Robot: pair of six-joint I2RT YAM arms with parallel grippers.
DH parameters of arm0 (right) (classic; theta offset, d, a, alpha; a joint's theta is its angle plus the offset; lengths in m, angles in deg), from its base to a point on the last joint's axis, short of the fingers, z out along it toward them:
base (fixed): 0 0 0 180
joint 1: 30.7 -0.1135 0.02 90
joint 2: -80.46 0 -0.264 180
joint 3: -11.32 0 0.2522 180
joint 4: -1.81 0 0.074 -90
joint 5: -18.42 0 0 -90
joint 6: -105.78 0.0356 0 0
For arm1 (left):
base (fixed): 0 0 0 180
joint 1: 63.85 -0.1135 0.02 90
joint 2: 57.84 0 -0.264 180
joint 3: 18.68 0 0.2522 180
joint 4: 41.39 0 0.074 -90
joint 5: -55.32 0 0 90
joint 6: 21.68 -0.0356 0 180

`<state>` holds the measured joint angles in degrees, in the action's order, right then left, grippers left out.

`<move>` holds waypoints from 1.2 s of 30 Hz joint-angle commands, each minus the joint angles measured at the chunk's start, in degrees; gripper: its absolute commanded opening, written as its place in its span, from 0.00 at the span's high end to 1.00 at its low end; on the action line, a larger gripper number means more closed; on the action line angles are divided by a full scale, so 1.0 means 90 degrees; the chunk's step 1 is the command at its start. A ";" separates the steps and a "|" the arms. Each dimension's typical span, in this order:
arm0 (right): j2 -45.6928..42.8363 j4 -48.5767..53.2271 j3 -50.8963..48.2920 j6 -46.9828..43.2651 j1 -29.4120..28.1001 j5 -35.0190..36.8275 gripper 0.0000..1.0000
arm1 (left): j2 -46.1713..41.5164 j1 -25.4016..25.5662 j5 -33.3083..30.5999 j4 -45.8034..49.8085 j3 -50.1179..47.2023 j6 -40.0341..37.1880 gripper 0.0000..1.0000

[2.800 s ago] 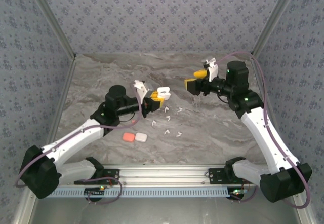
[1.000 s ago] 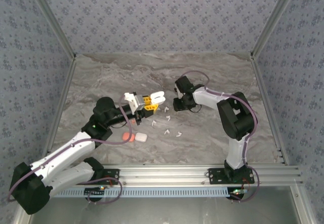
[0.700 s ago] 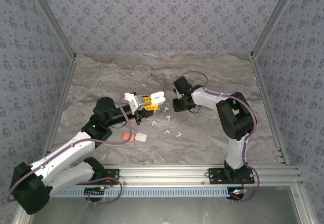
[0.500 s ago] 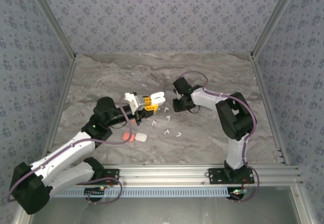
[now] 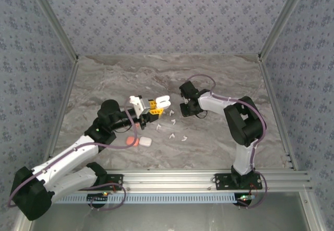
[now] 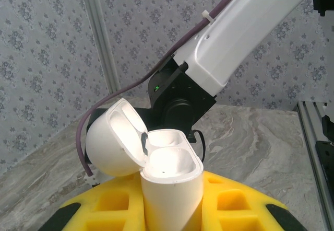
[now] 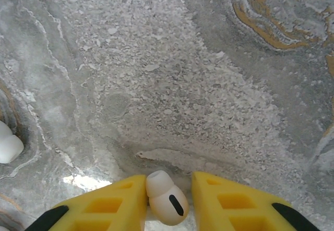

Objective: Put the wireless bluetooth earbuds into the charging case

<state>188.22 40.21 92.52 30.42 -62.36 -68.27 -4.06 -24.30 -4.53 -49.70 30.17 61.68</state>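
The right end effector [image 7: 168, 183] is reaching down to the surface [image 7: 219, 58]. Its yellow fingers [image 7: 107, 206] are sitting close on either side of a white earbud [image 7: 166, 193]. Whether they are already pressing on it cannot be told, as a thin gap seems to be showing on one side. The earbud's long axis is running roughly along the fingers, with the rounded head pointing away from the wrist and the stem pointing back toward it.

The left end effector [image 6: 172, 207] is pinching the charging case [image 6: 169, 176] and holding it off the surface. The lid [image 6: 112, 146] is hanging open to one side and the sockets are looking empty.

From above, the case is lying just to the left of the right end effector, at much the same depth. Its mouth is probably facing up. The right arm is plainly nearer this earbud, so the carry looks like being a short one leftward. The stem will probably need turning toward the case's mouth.

Other earbuds [image 5: 172, 135] are lying loose nearer the arms' bases.
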 commanded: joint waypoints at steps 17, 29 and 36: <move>-0.2714 -0.0155 -0.0809 -0.1457 0.0090 -0.0041 0.80 | 0.0363 0.0043 0.0144 -0.0388 0.0274 0.0334 1.00; -0.5538 -0.0709 -0.0883 -0.3369 -0.0623 -0.0229 0.80 | 0.1010 0.0065 0.0472 -0.0907 0.0406 0.0724 1.00; -0.5755 -0.1172 -0.0816 -0.4219 -0.1512 0.0070 0.79 | 0.1148 0.0144 0.0625 -0.1284 0.0400 0.0977 1.00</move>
<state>136.57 32.19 85.15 -2.00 -74.17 -69.36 5.95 -23.65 -0.97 -56.78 31.02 68.87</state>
